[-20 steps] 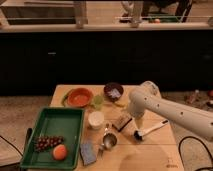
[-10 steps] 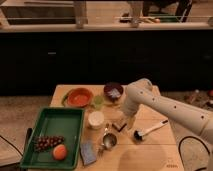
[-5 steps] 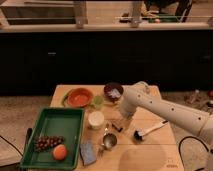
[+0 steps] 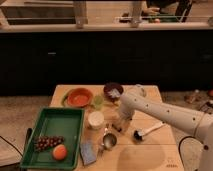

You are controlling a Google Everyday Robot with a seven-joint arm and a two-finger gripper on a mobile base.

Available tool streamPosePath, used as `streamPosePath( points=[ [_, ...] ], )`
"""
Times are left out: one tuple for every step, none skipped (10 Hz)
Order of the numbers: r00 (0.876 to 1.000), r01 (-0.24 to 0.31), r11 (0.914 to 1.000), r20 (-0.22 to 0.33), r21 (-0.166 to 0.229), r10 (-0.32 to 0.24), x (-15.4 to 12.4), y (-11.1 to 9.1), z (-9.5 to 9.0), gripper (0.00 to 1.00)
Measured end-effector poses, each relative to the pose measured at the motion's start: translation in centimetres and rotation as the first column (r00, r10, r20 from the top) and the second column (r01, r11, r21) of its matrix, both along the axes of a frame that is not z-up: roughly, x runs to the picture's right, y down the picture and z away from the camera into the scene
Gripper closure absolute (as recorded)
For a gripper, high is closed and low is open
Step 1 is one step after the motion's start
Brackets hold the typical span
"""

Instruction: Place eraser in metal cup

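In the camera view the step wants a square hold across the eraser (image 4: 118, 128), then a clean lift and a short carry to the metal cup (image 4: 109, 141) just in front of it. The gripper (image 4: 121, 122) is low over the eraser; whether it is apart or clamped, I cannot tell. The white arm reaches in from the right, wrist turned down.
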State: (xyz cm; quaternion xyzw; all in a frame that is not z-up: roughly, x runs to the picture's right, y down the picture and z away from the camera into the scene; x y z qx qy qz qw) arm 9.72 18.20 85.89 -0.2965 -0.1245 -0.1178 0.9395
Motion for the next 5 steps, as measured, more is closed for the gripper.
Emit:
streamPosePath(
  points=[
    [1.000, 0.012, 0.9999, 0.007, -0.002, -0.012, -0.1, 0.3, 0.3, 0.20],
    [1.000, 0.019, 0.9998, 0.011, -0.005, -0.019, 0.1, 0.7, 0.6, 0.20],
    [1.000, 0.021, 0.9998, 0.015, -0.006, -0.021, 0.4, 0.8, 0.7, 0.20],
    [1.000, 0.023, 0.9997, 0.021, -0.007, -0.023, 0.7, 1.1, 0.9, 0.20],
    [0.999, 0.022, 0.9997, 0.025, -0.007, -0.021, 1.1, 1.2, 1.0, 0.20]
  ],
)
